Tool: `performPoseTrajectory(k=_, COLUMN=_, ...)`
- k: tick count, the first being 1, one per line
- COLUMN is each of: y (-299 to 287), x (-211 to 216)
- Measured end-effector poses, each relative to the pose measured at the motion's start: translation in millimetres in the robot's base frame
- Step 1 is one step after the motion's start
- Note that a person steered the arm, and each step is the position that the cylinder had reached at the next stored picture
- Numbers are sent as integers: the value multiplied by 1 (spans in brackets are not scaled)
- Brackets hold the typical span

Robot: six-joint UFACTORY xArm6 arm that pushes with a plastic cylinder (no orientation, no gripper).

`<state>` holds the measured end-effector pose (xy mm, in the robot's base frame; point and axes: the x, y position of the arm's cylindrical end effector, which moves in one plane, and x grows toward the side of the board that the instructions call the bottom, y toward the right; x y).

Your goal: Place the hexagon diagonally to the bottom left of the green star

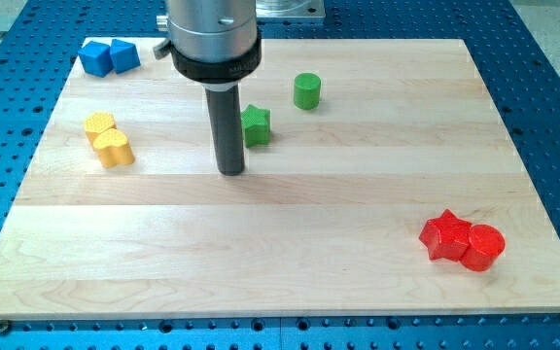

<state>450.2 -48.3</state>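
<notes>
The green star (257, 125) lies above the board's middle. A yellow hexagon-like block (99, 123) lies at the view's left, touching a yellow heart-like block (114, 149) just below it. My tip (230, 171) rests on the board just below and left of the green star, and the rod covers the star's left edge. The tip is well to the right of the yellow blocks and touches no block that I can see.
A green cylinder (306, 90) stands up and right of the star. Two blue blocks (108, 56) sit together at the top left corner. A red star (445, 236) and a red cylinder (481, 247) touch at the bottom right. The wooden board (290, 282) lies on a blue perforated table.
</notes>
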Motion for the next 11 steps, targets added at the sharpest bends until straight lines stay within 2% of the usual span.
performPoseTrajectory(k=1, y=25, x=-51)
performPoseTrajectory(k=2, y=15, x=-78)
performPoseTrajectory(k=3, y=2, x=-50)
performPoseTrajectory(k=4, y=-2, x=-50)
performPoseTrajectory(k=5, y=-37, x=-37)
performPoseTrajectory(k=7, y=-194, x=23)
performPoseTrajectory(k=8, y=-240, x=20)
performPoseTrajectory(k=10, y=-199, x=-51)
performPoseTrajectory(k=11, y=-159, x=-45)
